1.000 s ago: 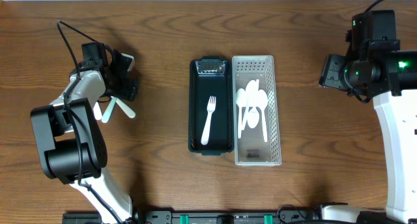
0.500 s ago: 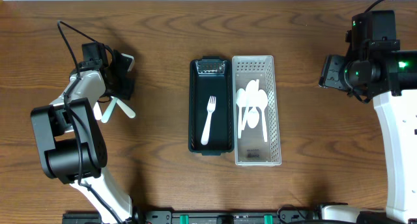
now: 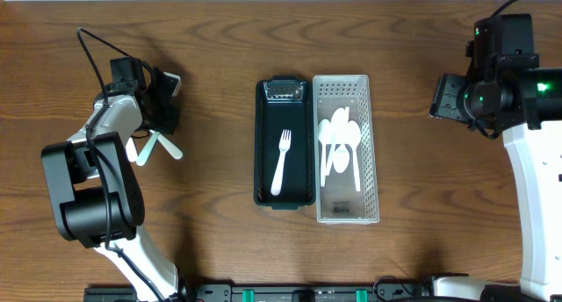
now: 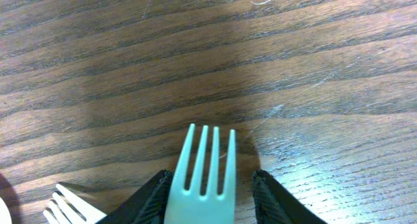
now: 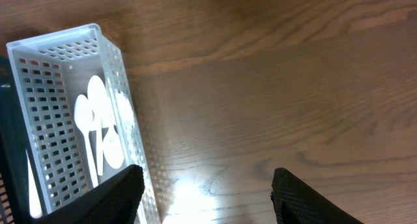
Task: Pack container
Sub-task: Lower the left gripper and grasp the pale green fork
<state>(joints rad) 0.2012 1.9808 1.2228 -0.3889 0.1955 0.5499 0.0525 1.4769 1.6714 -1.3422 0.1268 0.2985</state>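
The black container lies at the table's middle with one white fork inside. My left gripper is at the far left. In the left wrist view its jaws sit on either side of a pale plastic fork, whose tines stick out past the fingertips just above the wood; it is not gripped yet. Loose forks lie on the table beside that gripper, and one shows at the wrist view's lower left. My right gripper is open and empty over bare wood at the far right.
A white perforated basket holding several white spoons stands against the container's right side; it also shows in the right wrist view. Light shines on the container's far end wall.
The left gripper's fingers have drawn in a lot around the fork. The right arm, the container and the basket have not moved.
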